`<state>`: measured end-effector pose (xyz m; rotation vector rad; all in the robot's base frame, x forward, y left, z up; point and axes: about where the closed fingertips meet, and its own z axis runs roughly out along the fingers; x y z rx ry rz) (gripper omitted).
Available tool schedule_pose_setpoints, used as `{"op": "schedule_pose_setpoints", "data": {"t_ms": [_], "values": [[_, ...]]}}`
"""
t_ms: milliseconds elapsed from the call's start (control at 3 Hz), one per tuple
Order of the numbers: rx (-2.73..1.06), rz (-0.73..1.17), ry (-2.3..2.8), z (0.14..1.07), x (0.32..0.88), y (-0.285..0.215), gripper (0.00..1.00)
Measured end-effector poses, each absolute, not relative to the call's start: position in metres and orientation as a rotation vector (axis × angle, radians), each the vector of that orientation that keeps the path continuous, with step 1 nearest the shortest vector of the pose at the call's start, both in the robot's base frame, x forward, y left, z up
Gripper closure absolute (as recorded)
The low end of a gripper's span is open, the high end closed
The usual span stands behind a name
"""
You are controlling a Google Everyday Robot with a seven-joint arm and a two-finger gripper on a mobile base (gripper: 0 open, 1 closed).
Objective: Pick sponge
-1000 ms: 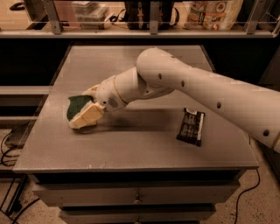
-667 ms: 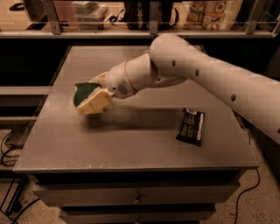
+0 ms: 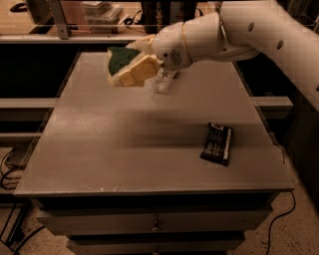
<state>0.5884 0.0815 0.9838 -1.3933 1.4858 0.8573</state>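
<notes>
The sponge (image 3: 119,58), dark green on top with a pale yellow edge, is held between the pale yellow fingers (image 3: 137,71) of my gripper (image 3: 128,61). The gripper is shut on it and holds it well above the grey table (image 3: 124,139), over the table's far left part. The white arm reaches in from the upper right. Most of the sponge's foam is hidden by the fingers.
A flat black snack wrapper (image 3: 217,144) lies on the right side of the table. A shelf with boxes and cables (image 3: 99,12) runs behind the table. Drawers (image 3: 154,224) sit under the front edge; cables lie on the floor at both sides.
The gripper has lifted the sponge off the table surface and carried it up and toward the far side. The black wrapper has not moved.
</notes>
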Motion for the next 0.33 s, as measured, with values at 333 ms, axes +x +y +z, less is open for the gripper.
{"op": "schedule_pose_setpoints", "data": {"t_ms": [333], "values": [[-1.384,0.841,1.457,1.0017,0.5920,0.0796,1.00]]}}
